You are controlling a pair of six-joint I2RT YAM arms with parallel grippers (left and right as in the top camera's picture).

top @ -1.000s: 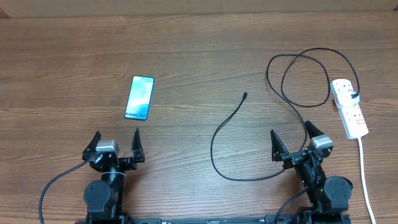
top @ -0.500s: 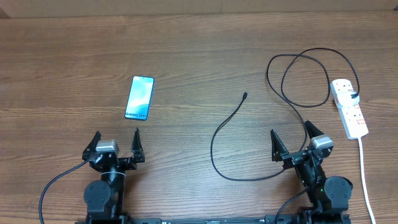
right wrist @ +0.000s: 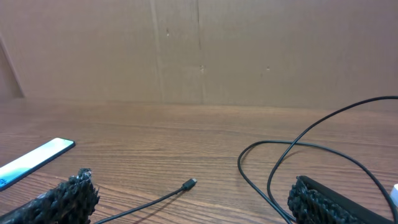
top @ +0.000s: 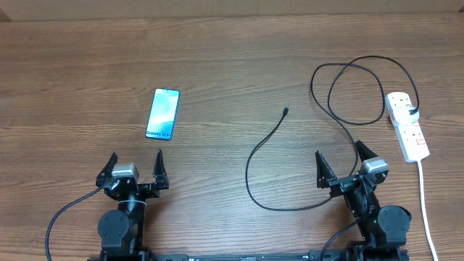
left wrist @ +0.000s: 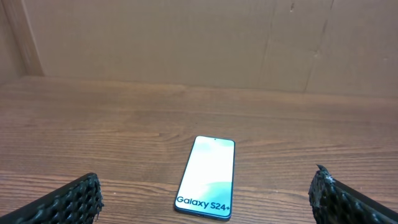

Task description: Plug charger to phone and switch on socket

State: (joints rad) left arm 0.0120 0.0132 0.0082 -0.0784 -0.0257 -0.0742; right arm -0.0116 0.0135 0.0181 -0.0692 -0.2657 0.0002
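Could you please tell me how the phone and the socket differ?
The phone has a lit blue screen; the socket is white with red switches. The phone lies left with nothing attached; the socket lies far right with a white cord attached. Both rest flat on the table.

Left claw [top: 137, 155] spread wide; right claw [top: 338, 149] spread wide too; both held well above the table.

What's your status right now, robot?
Left gripper open, empty. Right gripper open, empty. Charger plug lying apart from phone; socket untouched. No obstacle between them.
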